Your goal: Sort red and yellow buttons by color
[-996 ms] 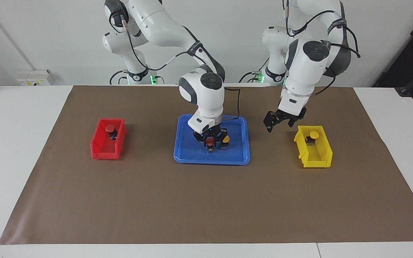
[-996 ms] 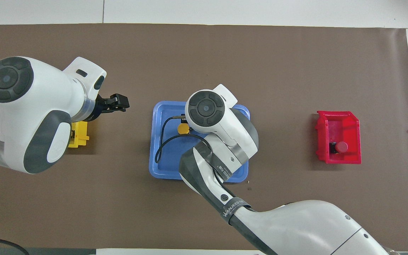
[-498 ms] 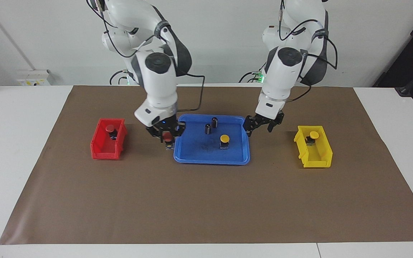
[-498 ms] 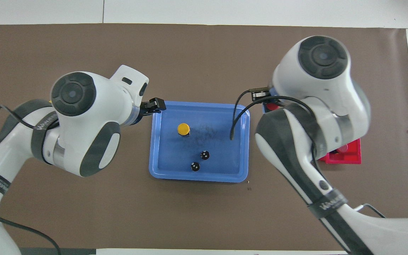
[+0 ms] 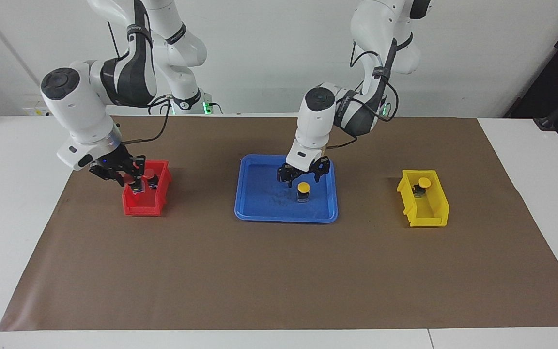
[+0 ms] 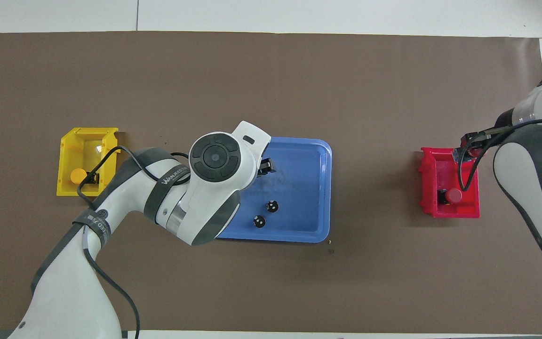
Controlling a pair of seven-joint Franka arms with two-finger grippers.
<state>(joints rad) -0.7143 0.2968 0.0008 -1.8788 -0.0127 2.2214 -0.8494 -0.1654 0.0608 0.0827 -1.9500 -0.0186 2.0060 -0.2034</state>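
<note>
Facing view, left gripper (image 5: 303,178) spread over yellow button (image 5: 303,190) (in tray (image 5: 259,213)), right gripper (image 5: 136,185) clamping red button (image 5: 138,188).

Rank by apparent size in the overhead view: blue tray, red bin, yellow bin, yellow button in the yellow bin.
1. blue tray
2-3. red bin and yellow bin: look alike, no ranking
4. yellow button, smallest

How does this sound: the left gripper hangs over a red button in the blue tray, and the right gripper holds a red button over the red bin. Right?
Not quite. The button under the left gripper in the blue tray is yellow, not red, as the facing view shows. The right gripper does hold a red button over the red bin.
</note>
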